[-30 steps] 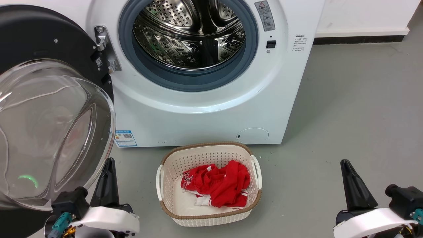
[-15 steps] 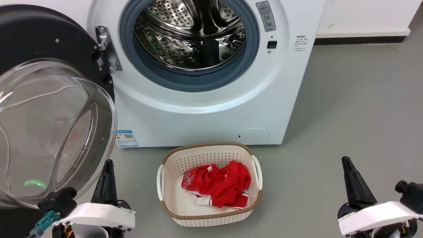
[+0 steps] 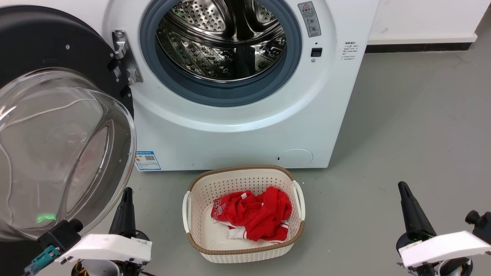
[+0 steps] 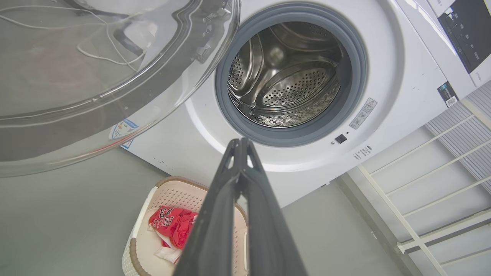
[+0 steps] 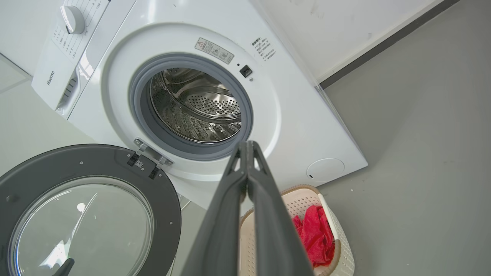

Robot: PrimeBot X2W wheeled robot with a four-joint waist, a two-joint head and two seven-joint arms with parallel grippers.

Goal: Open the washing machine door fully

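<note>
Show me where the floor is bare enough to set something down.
Widest: grey floor between laundry basket, washing machine and right gripper. Thin strip between basket and machine. Crowded left: the washing machine door bulges beside the left gripper.

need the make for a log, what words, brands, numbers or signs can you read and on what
"Hisense": control panel of the washing machine.
"23": red garment in the laundry basket; the lettering beside it is blurred.
Too small to read: warning sticker with a red triangle, blue label, small print right of the drum opening, markings around the dial.
</note>
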